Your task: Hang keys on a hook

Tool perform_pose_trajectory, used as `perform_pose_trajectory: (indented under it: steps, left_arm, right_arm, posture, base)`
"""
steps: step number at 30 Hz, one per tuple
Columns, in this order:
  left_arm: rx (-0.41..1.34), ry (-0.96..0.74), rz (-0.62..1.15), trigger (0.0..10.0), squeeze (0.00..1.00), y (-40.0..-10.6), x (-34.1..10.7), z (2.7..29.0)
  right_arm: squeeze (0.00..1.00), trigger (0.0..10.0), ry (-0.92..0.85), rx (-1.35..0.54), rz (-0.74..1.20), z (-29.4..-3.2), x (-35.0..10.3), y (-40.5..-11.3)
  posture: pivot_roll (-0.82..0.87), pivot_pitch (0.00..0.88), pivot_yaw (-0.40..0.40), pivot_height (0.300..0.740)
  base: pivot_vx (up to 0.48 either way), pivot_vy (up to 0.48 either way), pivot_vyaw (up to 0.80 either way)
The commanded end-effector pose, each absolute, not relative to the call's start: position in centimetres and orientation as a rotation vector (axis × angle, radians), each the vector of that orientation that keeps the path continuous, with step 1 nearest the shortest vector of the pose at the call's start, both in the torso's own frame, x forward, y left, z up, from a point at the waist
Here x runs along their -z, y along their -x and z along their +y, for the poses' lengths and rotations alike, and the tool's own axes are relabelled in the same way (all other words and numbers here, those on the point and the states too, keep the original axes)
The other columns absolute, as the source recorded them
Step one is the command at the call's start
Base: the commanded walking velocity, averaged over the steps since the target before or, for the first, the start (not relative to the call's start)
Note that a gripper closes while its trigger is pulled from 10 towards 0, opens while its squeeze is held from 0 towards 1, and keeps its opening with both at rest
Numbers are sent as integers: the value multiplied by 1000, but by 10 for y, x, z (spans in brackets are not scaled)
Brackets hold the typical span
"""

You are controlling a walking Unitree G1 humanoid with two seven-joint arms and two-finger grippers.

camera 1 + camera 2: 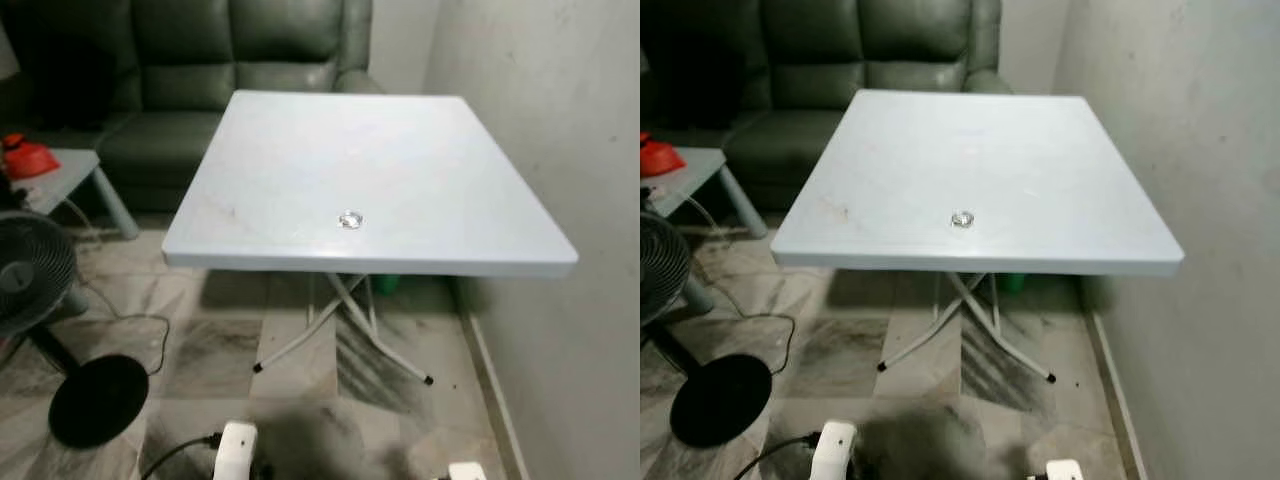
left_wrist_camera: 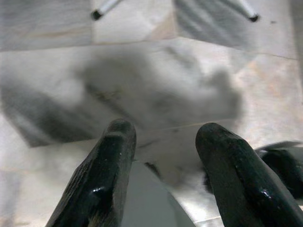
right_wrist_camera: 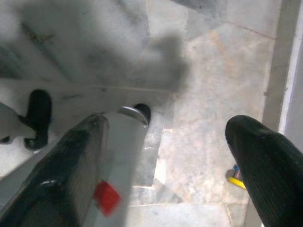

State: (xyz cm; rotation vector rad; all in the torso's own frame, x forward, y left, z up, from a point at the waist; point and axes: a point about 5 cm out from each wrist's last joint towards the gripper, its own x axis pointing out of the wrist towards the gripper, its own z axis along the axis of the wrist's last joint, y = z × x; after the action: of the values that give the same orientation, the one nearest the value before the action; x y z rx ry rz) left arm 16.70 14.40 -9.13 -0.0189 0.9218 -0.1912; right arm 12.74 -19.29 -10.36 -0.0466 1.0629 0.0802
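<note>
Both arms move over the floor, left gripper and right gripper spread, empty; keys on table await approach and pickup

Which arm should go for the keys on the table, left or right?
Marginally right, tentatively. The keys lie near the white table's front edge, slightly right of centre in the left eye view. Both grippers hang low over the floor, open and empty: left gripper, right gripper.

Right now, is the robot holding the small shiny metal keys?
No, the small shiny metal keys lie on the white plastic folding table, untouched.
</note>
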Motion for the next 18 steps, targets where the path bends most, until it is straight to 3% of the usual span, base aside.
perform_pose_trajectory:
  steps: [1, 10, 16, 18]
  left_arm:
    - [180, 8, 916, 10000, 0, -166, 91, 148]
    - [208, 37, 786, 10000, 0, -185, 79, 143]
    - [247, 10, 591, 10000, 0, -217, 56, 140]
    - [240, 29, 476, 10000, 0, -238, 39, 138]
  right_arm:
    - [0, 10000, 55, -96, 1045, -187, 103, -133]
    - [0, 10000, 49, -101, 943, -190, 94, -151]
    - [0, 10000, 29, -126, 761, -191, 74, -185]
    - [0, 10000, 22, -151, 604, -192, 55, -212]
  posture:
    - [36, 0, -28, 740]
    - [37, 9, -31, 740]
    - [44, 35, -34, 740]
    - [44, 44, -35, 740]
  base:
    - [0, 0, 0]
    - [0, 0, 0]
    - [0, 0, 0]
    - [0, 0, 0]
